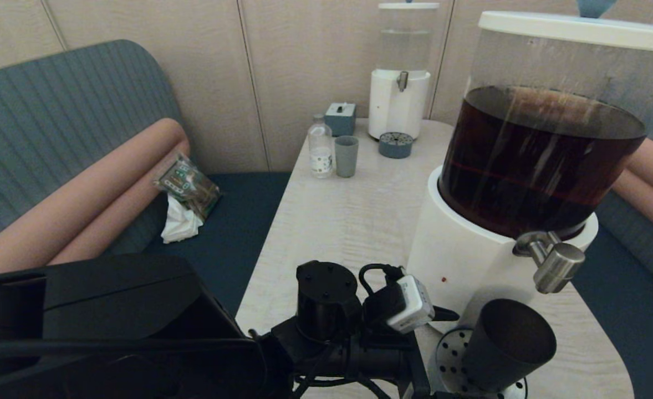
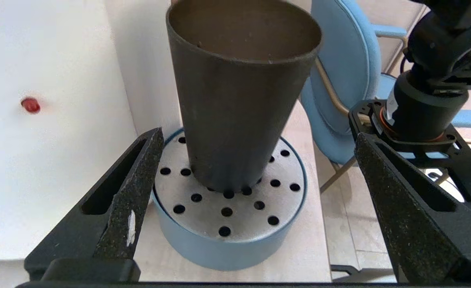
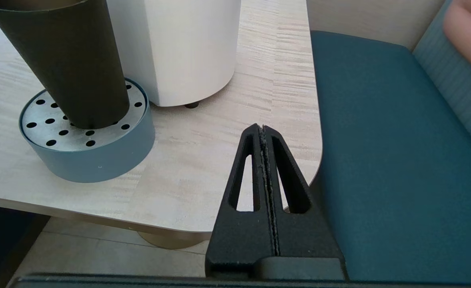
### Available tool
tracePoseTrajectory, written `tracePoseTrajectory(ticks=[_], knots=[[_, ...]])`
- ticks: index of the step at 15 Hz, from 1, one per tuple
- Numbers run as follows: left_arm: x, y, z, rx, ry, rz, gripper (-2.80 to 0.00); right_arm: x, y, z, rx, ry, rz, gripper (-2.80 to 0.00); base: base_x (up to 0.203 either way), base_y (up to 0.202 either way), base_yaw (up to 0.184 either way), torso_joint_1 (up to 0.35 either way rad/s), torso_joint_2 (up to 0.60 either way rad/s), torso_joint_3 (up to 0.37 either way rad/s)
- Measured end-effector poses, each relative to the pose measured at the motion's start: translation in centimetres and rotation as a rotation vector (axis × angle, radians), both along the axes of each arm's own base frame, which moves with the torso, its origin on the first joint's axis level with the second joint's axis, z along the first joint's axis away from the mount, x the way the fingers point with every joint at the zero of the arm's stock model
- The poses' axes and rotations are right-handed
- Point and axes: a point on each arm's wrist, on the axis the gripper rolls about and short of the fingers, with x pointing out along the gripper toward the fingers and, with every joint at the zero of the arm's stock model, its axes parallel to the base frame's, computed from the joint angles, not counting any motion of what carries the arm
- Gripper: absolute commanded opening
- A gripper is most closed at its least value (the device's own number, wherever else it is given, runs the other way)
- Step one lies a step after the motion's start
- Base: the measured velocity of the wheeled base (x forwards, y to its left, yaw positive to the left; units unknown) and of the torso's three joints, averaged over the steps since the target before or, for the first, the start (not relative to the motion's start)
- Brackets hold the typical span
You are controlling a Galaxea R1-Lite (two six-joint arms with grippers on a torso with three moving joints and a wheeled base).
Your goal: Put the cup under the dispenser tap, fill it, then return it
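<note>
The small black tapered tumbler of matte plastic, the cup (image 2: 241, 96), stands upright on the perforated steel plate of a round blue-grey drip tray (image 2: 227, 244), at the near right corner of the pale wood-grain table (image 1: 348, 221). Above it, and seemingly a little to one side in the head view, juts the stubby brushed-steel spout, the dispenser tap (image 1: 554, 267), from the big white-based dispenser (image 1: 459, 260) holding dark brown liquid. No stream shows, and the cup's inside looks dry as far as can be seen.

The left gripper (image 2: 255, 168) sits just short of the cup, its black fingers (image 2: 135, 188) spread wide to either side of the cup's base, touching nothing. The right gripper (image 3: 264, 132) hangs off the table's near end, by its right corner, fingers pressed together and empty.

By my reading, the placing step looks done and filling is in hand. The next move calls for moving the left gripper forward to close on the cup, though how the tap opens cannot be told from here, and for checking that the cup's mouth truly lies under the spout.
</note>
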Motion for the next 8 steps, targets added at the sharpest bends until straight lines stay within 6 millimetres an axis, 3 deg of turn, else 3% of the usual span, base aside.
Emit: tracePoseTrajectory(ticks=[8], knots=[[0.9, -1.2, -0.2, -0.015, -0.008, -0.002, 0.0, 0.0, 0.0, 0.0, 0.0, 0.001, -0.001, -2.8, 0.0, 0.0, 0.0, 0.0, 0.0, 0.0]])
